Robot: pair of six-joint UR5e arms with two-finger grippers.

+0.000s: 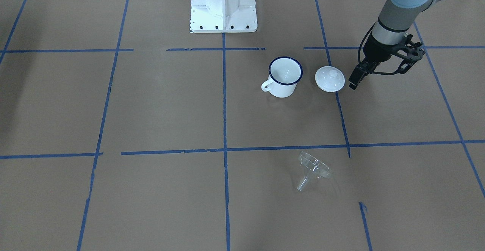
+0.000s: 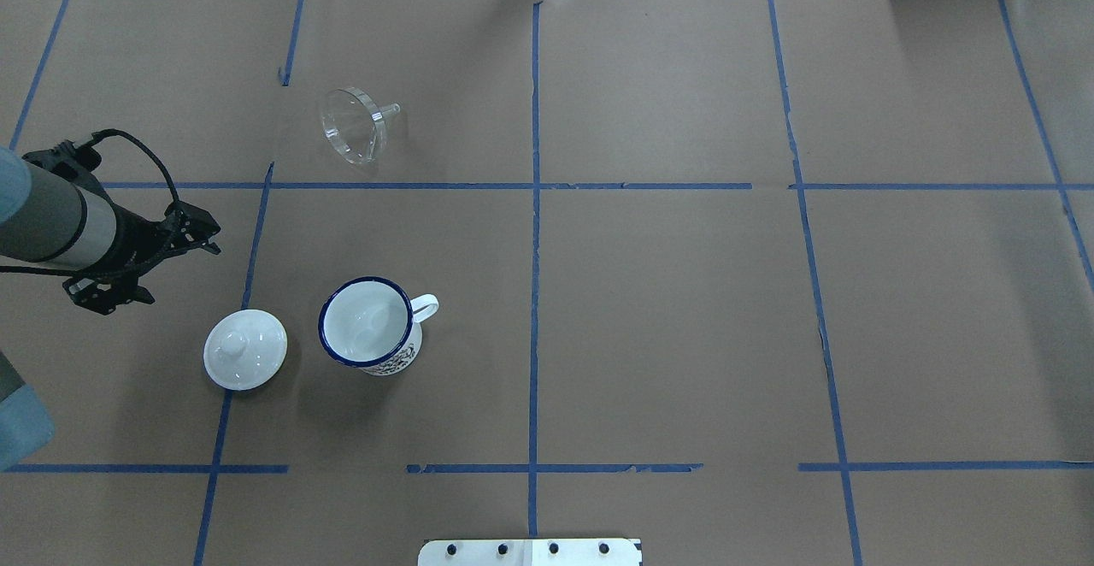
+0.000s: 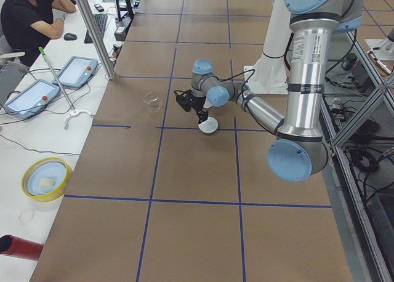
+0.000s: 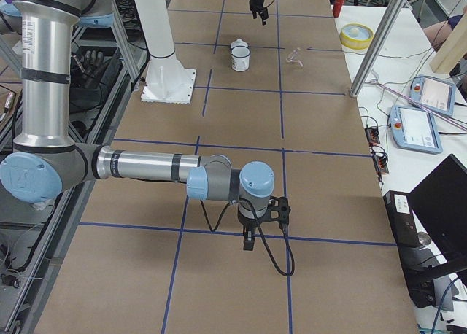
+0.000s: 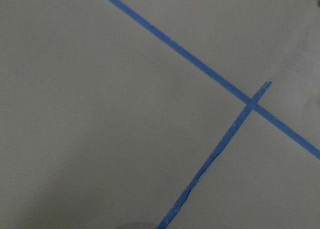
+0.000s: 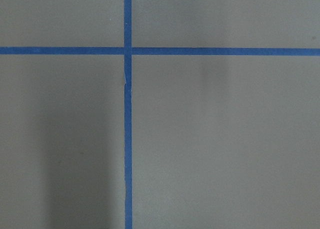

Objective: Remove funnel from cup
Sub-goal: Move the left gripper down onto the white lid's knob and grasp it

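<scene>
The clear funnel lies on its side on the brown table cover, well apart from the cup; it also shows in the overhead view. The white cup with a dark blue rim stands upright and empty, also seen from overhead. My left gripper hangs just beside the white lid; its fingers are wide open and it holds nothing. It also shows in the overhead view. My right gripper shows only in the exterior right view, far from the objects, and it is open.
A round white knobbed lid lies next to the cup, between it and my left gripper. The white robot base stands behind the cup. Blue tape lines cross the table. Both wrist views show only brown cover and tape.
</scene>
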